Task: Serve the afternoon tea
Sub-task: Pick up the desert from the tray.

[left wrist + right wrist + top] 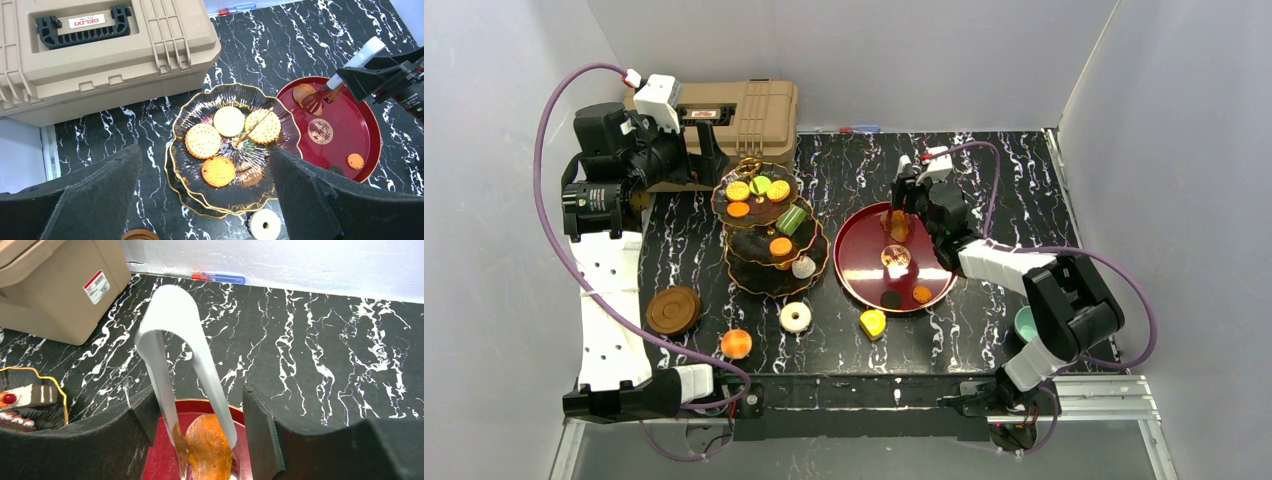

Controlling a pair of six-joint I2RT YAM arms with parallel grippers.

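Hovering wide open with nothing between its fingers, the left hand (206,149) was seen above the three-tier stand (245,175), whose top tier was filled with round biscuits (202,141), near the tan case (744,110) at upper left. Open surface (1014,180) was left at upper right. Over the red tray (859,250), white tongs (170,315) open above an orange sweet (210,450) were flanked by the right hand (197,410); whether it gripped them could not be told. Only in the top view were the yellow cake (873,322) and teal cup (1024,322) shown.

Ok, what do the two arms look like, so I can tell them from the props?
The left arm and right arm match: white links, black motor joints, looping purple cables, blunt black fingers. The left's long link has holes.
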